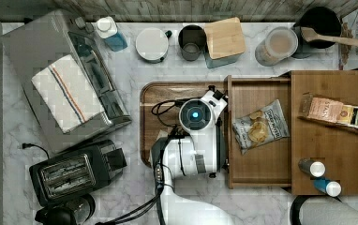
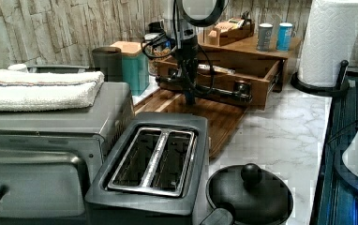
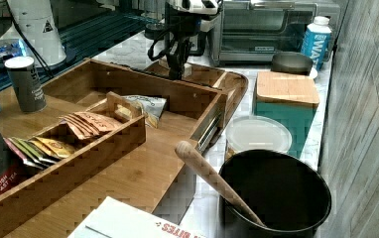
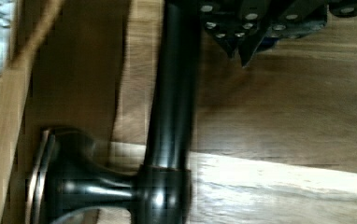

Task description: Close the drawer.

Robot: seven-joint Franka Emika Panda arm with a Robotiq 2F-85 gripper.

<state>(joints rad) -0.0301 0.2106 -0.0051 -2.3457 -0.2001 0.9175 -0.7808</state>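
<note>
The drawer [image 1: 260,131] stands pulled well out of its cabinet [image 1: 334,131], right of centre in the top view, with a chip bag [image 1: 260,125] lying flat inside it. Its dark bar handle [image 2: 205,89] runs along the front panel at centre of the left view, and the tool [image 2: 190,96] hangs right at that bar, just in front of the panel and above the darker serving tray [image 1: 151,108]. In the wrist view the bar [image 4: 174,84] runs down the frame with the tool's tip just beside it, apart rather than wrapped around it. The tool is almost fully closed. To close this well, I'd judge a flat, square push on the handle or panel near its middle, straight along the runners toward the cabinet, is the call; an off-centre shove could skew the drawer and jam it. The bag sits low, so it looks unlikely to catch. The arm's white body [image 1: 193,145] covers the front panel in the top view, so actual contact is hard to confirm, and the runners inside the cabinet are hidden.
</note>
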